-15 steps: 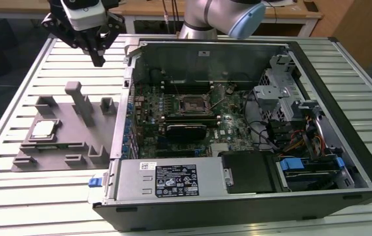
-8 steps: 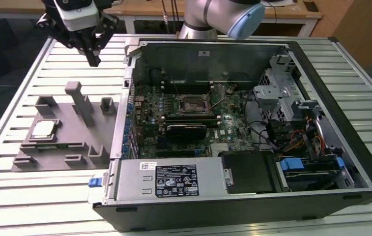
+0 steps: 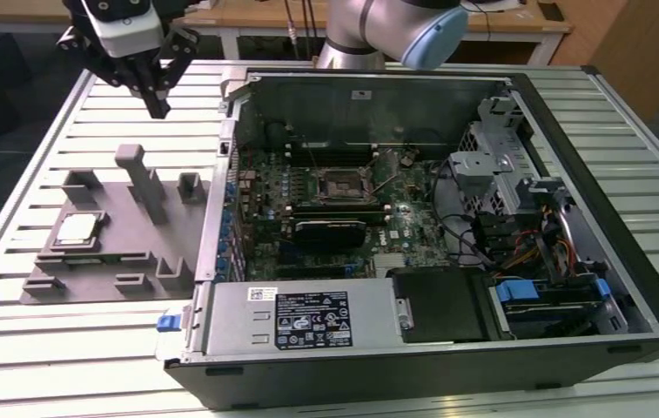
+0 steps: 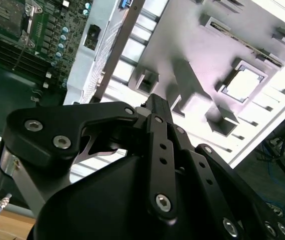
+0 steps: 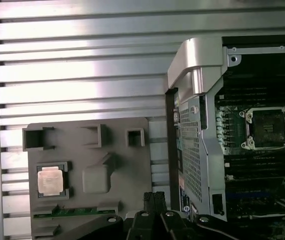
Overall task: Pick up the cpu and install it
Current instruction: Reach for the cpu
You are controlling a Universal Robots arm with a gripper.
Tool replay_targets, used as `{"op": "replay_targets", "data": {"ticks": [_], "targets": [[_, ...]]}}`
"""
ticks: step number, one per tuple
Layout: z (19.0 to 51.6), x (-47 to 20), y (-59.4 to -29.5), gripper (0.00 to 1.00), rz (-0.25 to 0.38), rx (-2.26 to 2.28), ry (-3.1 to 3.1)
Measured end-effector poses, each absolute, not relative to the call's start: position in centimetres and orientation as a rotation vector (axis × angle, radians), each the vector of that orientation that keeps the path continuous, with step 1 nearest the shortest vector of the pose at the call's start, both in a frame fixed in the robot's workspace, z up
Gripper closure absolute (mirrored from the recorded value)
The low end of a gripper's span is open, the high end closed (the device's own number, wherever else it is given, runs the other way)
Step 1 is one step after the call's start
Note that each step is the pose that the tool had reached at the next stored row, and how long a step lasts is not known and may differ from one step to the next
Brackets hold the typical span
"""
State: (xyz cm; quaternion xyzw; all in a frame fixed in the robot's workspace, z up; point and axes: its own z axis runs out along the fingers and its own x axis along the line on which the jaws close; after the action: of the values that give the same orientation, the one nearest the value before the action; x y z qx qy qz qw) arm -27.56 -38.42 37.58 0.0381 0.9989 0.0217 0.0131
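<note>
Cpu [image 3: 77,228] lies flat with its metal top up, seated in a square pocket of the grey fixture [image 3: 114,261] on the slatted table [image 3: 27,348]. I judge it light, thin and rigid. The smooth lid should give my pads little bite, and I would not want the underside touched or scraped. A drop or a tilted seating could harm it, so I rate it fragile despite its stiffness. As I read it, the sensible hold is across two opposite edges of the rim, with the chip kept level. I cannot tell how much room the pocket walls leave for that.

From my gripper [image 3: 158,106] the chip sits lower and well apart, on the side away from the open computer case [image 3: 376,96]. The tall posts of the fixture stand between them. The black socket [image 3: 341,185] on the motherboard lies on the gripper's other side, inside the case, also well apart.

The gripper hangs above the table, pointing straight down, just off the fixture's end and beside the case wall. Its fingertips [image 5: 159,200] are pressed together with nothing between them. The arm [image 3: 387,30] reaches in from beyond the case.
</note>
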Motion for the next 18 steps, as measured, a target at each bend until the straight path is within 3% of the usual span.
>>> {"op": "replay_targets", "data": {"ticks": [18], "targets": [[36.2, -29.8, -37.2, 0.89, 0.068, 0.119, 3.112]]}}
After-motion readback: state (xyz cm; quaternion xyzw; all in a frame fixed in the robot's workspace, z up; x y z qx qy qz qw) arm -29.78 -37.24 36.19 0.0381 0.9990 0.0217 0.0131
